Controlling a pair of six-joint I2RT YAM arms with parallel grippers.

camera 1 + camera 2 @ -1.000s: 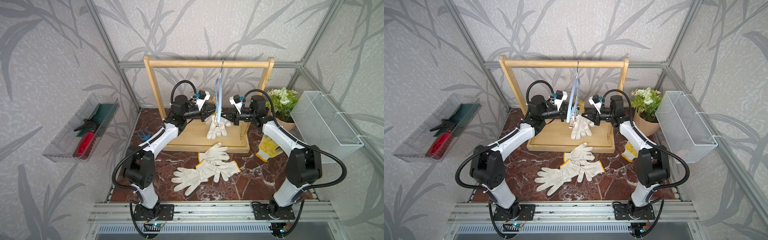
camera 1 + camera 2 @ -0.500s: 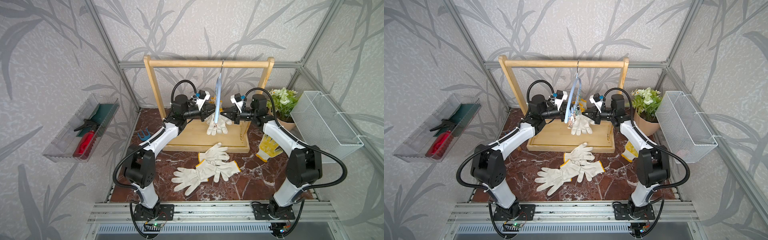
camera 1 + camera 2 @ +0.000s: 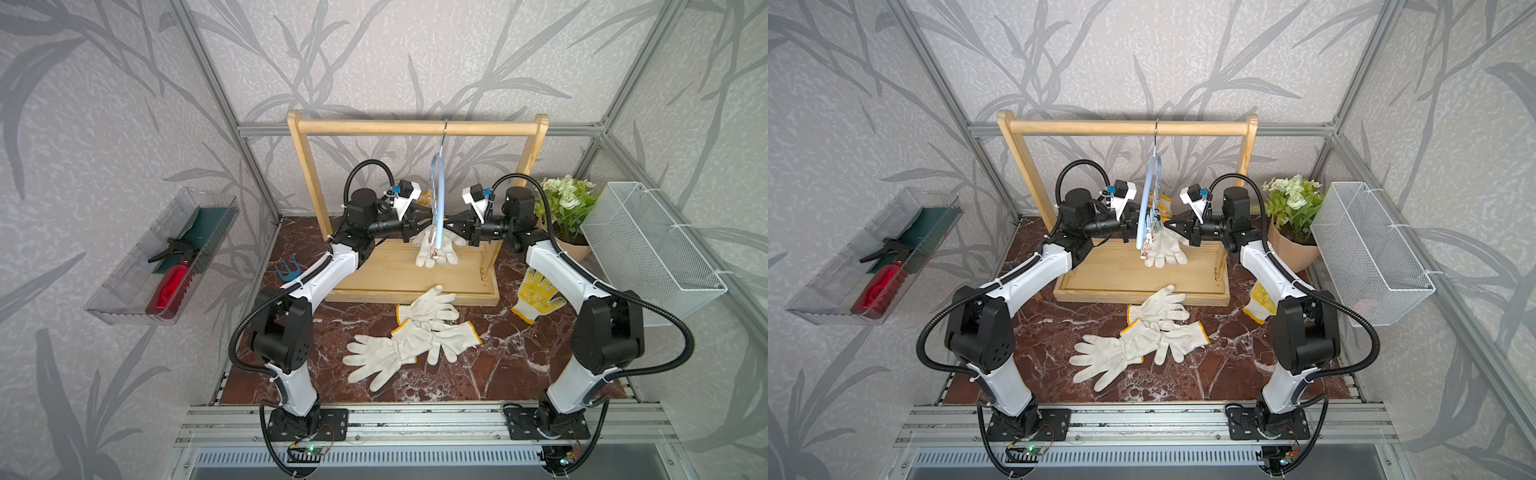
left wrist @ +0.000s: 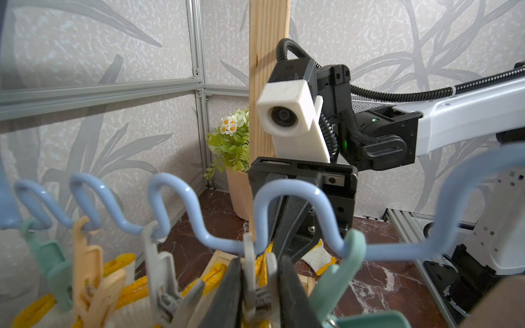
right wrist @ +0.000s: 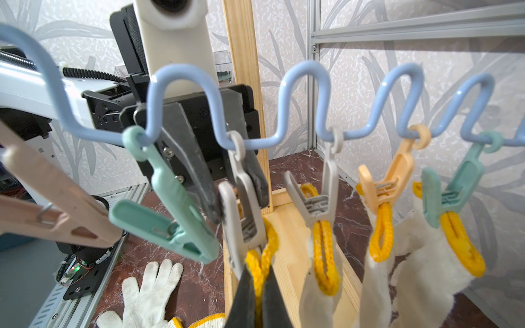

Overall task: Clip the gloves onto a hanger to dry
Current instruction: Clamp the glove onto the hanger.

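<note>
The light-blue hanger (image 3: 436, 183) (image 3: 1148, 195) hangs by its hook from the wooden rack bar. Its wavy wire (image 4: 167, 178) (image 5: 305, 67) carries a row of pastel clips. Several off-white gloves (image 5: 321, 286) hang clipped by their yellow cuffs (image 3: 440, 249). My left gripper (image 3: 426, 220) (image 4: 260, 284) has its fingers against both handles of a grey clip (image 5: 241, 204). That clip's mouth sits on a yellow cuff (image 5: 262, 255). My right gripper (image 3: 446, 224) (image 5: 260, 298) is shut on that cuff just below the clip. More gloves (image 3: 415, 336) (image 3: 1142, 336) lie piled on the marble floor.
The wooden rack (image 3: 415, 126) stands on a wooden base tray (image 3: 395, 278). A yellow patterned glove (image 3: 536, 293) lies at right, near a potted plant (image 3: 565, 203) and a wire basket (image 3: 648, 249). A clear bin (image 3: 166, 257) with tools hangs on the left wall. A blue fork-shaped piece (image 3: 287, 268) lies by the left arm.
The hanger's lower end and the gloves hanging from it have swayed slightly. Both grippers have stayed at the hanger, on either side of it.
</note>
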